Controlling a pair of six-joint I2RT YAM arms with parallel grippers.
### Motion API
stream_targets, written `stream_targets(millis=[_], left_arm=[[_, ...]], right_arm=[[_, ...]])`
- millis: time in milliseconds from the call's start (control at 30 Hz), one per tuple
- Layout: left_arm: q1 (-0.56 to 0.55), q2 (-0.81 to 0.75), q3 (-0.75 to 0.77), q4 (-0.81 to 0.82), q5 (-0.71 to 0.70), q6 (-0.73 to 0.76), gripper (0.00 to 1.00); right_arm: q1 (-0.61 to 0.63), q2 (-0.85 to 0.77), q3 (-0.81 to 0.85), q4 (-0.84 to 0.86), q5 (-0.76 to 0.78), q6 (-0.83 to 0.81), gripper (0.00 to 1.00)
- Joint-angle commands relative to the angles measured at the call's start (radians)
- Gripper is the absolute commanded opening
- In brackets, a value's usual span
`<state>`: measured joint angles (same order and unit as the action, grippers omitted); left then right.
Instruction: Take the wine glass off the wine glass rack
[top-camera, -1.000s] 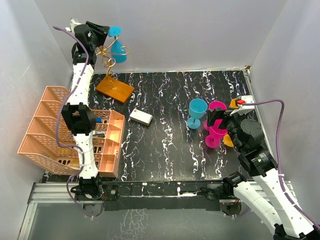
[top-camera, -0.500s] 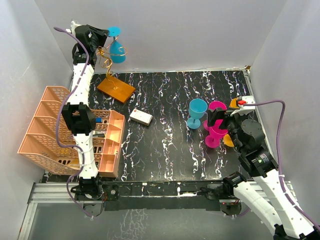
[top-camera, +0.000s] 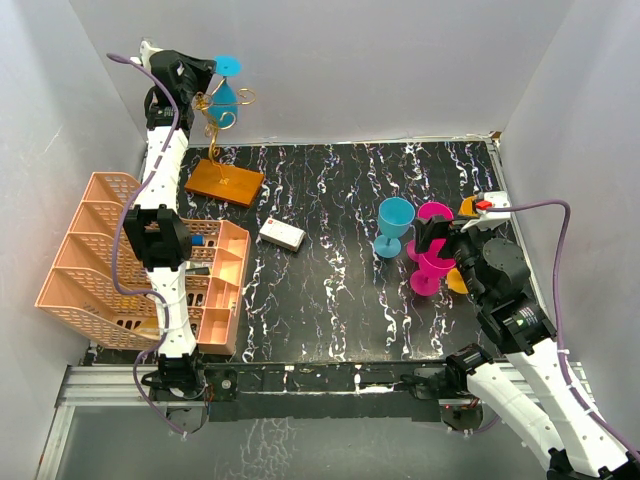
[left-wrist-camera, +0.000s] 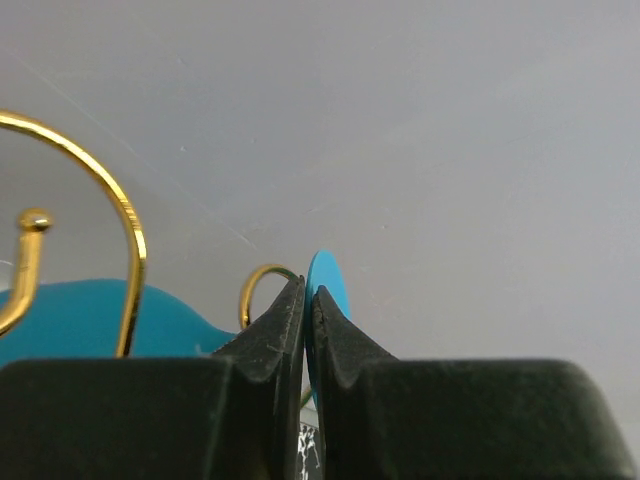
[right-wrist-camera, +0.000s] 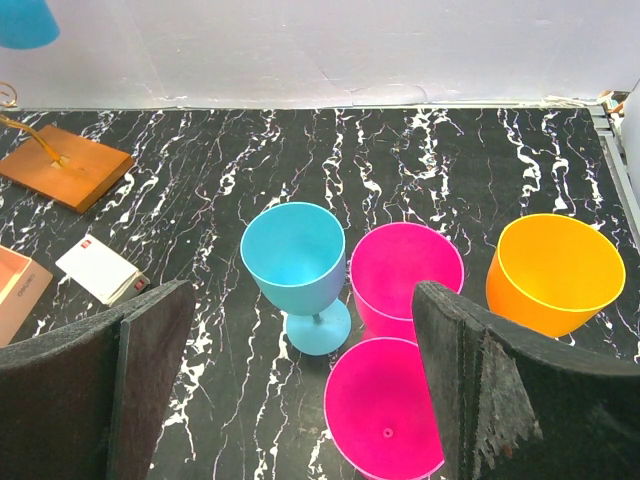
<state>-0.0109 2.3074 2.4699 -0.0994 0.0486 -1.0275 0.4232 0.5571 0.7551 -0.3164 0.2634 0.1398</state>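
One gold wine glass rack (top-camera: 225, 183) at 11 o'clock, resting on its flat wooden base for steadiness. Hung bowl-down among its curled wire arms, the blue wine glass (top-camera: 226, 100). Parked wide apart and empty at 3 o'clock above four cups (right-wrist-camera: 295, 250), the right gripper (top-camera: 437, 238), likely just keeping clear. Pinched almost closed on the glass's thin foot (left-wrist-camera: 325, 285), the left gripper (left-wrist-camera: 306, 295), probably to slide it free.
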Motion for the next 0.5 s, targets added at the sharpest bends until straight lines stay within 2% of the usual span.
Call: stream_targets(millis=[0, 467], left_arm=[[-0.009, -0.100, -0.006, -0.009, -0.003, 0.030, 0.00], [0.017, -0.108, -0.019, 0.051, 0.083, -0.122, 0.00]], right_arm=[[0.001, -0.004, -0.003, 0.053, 0.010, -0.005, 0.99], [0.001, 0.004, 0.004, 0.050, 0.004, -0.002, 0.99]])
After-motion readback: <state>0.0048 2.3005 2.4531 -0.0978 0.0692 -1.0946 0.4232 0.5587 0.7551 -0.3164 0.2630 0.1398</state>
